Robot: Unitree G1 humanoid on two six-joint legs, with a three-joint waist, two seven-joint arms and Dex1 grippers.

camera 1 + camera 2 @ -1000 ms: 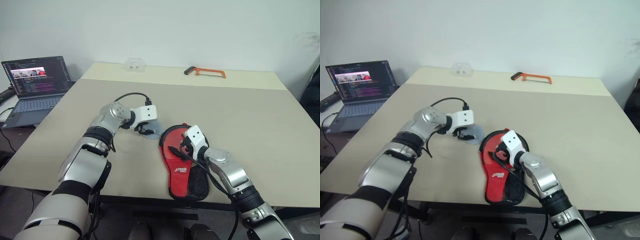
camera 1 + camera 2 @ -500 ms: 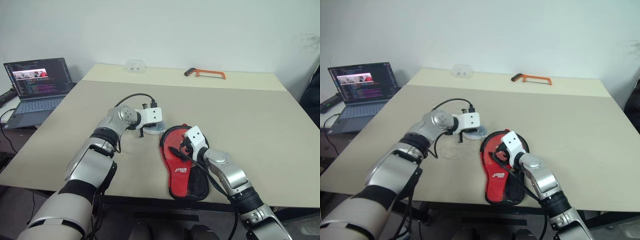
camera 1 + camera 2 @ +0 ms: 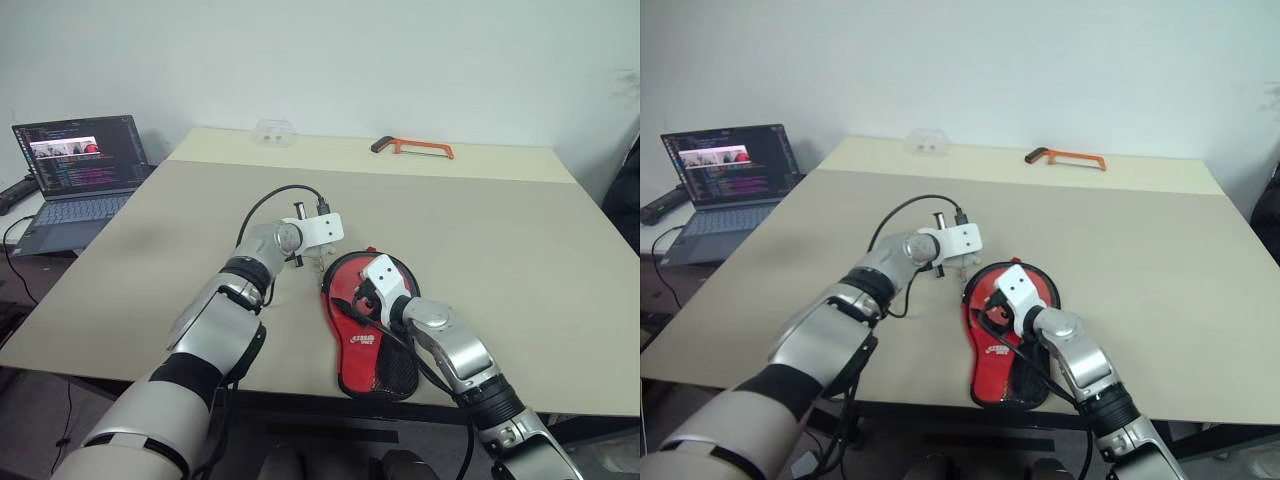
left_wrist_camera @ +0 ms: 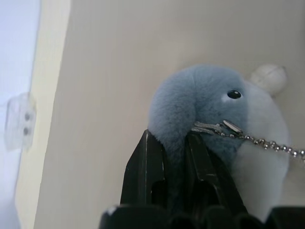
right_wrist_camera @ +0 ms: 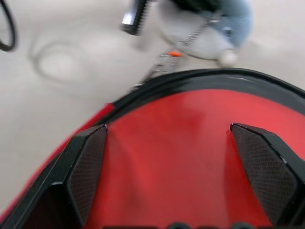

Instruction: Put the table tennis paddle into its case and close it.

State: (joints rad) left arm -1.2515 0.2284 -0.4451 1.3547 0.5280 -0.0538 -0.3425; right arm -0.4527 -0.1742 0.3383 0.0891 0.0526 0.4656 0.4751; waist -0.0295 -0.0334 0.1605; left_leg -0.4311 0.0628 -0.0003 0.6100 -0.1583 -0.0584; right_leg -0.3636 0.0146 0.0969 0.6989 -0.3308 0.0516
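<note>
Two arms out over the beige table (image 3: 520, 240). L gripper (image 4: 172, 164) has its black fingers pinched tight on a fluffy blue-grey plush charm (image 4: 217, 119) w/ a small black eye, a white nub and a bead chain running off one side. In the head views that charm sits just beside the round end of the case (image 3: 362, 330), on the robot's left of it; the chain seems to lead toward the case rim, but can't tell if it's actually clipped on.

R gripper (image 5: 183, 167) is spread wide, fingers well apart, hovering low over the red face of the case near its round end; can't say for sure whether the pads touch it. Nothing held between them.

The case lies flat near the front edge of the table, red side w/ white logo up, black mesh pocket toward the narrow end, black trim round the rim. Can't tell whether the paddle is inside.

Further off: orange-framed hacksaw (image 3: 413, 148) near the far edge, a small clear plastic piece (image 3: 272, 130) also at the far edge, and an open laptop (image 3: 75, 170) on a lower surface to the robot's left.
</note>
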